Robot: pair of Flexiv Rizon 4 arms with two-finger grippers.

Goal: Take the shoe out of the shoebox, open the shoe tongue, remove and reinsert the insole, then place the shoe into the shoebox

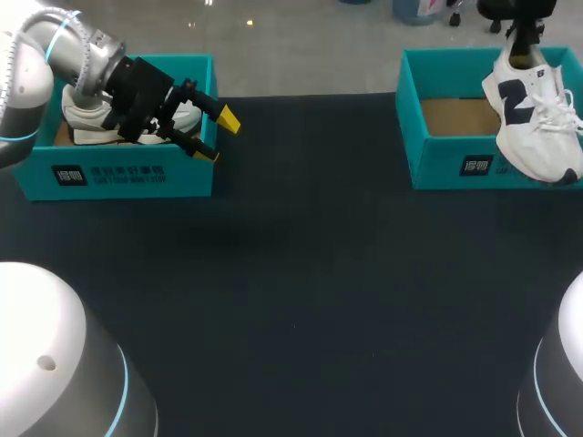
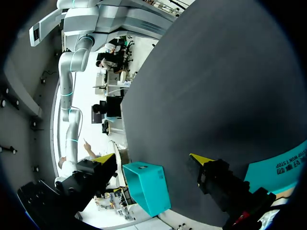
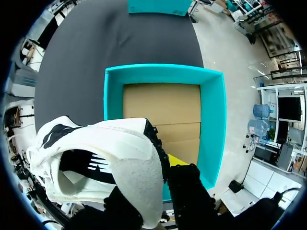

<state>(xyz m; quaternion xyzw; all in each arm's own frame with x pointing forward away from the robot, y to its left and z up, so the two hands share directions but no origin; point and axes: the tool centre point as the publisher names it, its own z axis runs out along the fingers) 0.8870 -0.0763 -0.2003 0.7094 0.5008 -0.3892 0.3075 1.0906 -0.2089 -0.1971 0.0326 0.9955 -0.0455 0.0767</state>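
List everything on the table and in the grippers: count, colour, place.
shoeboxes: two, teal; left shoebox at the table's far left, right shoebox at its far right, cardboard floor bare.
boxed shoe: one, white, lying in the left shoebox.
held shoe: one, white with dark markings, raised heel-up over the right shoebox.
table: one, black, under both boxes.
left gripper: one, black, yellow-tipped fingers open, over the left shoebox's right wall.
right gripper: one, dark, shut on the held shoe's heel.
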